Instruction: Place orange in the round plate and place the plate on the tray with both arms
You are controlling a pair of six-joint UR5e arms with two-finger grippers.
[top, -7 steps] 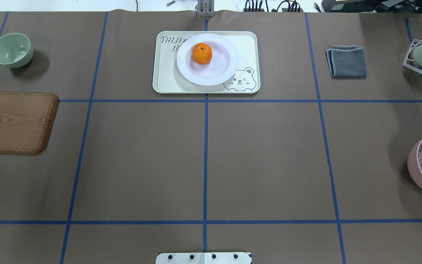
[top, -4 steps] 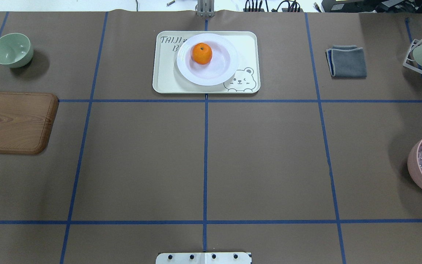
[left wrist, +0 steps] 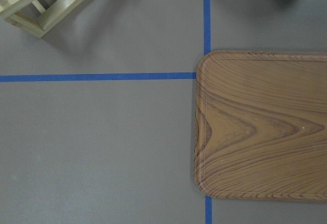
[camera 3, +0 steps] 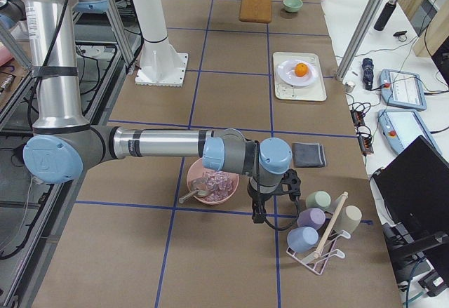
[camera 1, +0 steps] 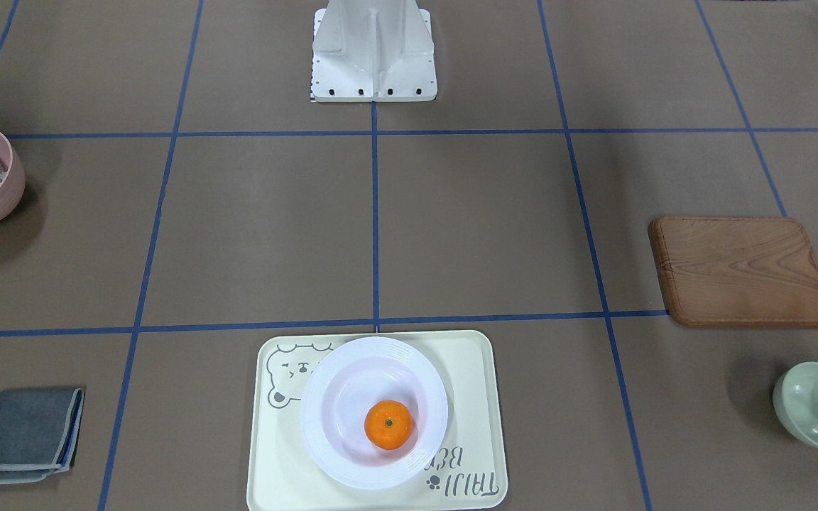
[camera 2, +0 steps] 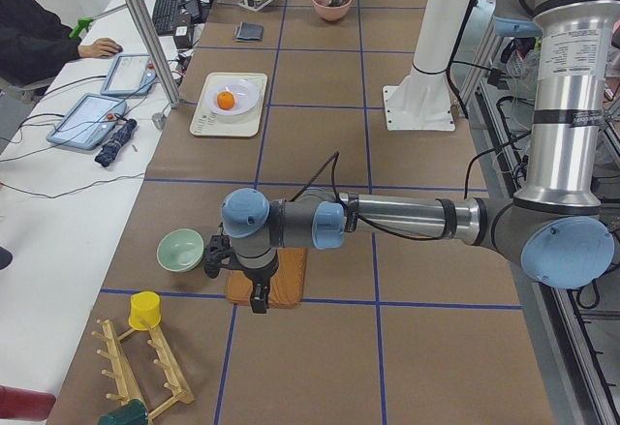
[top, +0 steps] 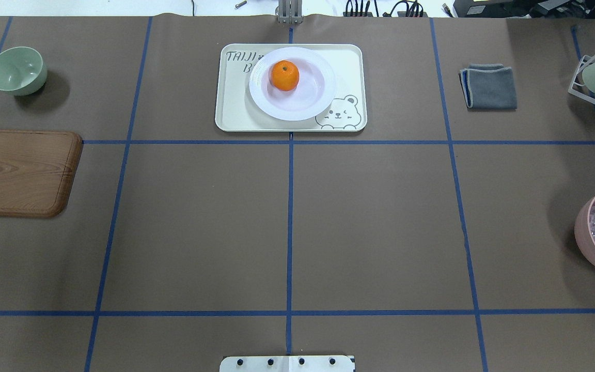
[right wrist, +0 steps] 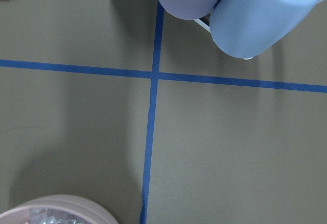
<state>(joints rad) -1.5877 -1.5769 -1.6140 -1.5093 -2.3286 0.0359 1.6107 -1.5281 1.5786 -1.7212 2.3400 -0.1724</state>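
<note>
You've got the orange [top: 284, 75], bright with a green stem dot, sitting off-centre in the glossy white ridged round plate [top: 308, 107]. The plate sits on the cream bear-print tray [top: 230, 112]. The left gripper [camera 2: 259, 296] is over the wooden board [camera 2: 286, 280] edge, the right gripper [camera 3: 258, 212] beside the pink bowl [camera 3: 226, 190]. The 2 grippers are wide open.

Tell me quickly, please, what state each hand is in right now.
Left hand: open and empty, above the wooden board.
Right hand: open and empty, beside the pink bowl.
</note>
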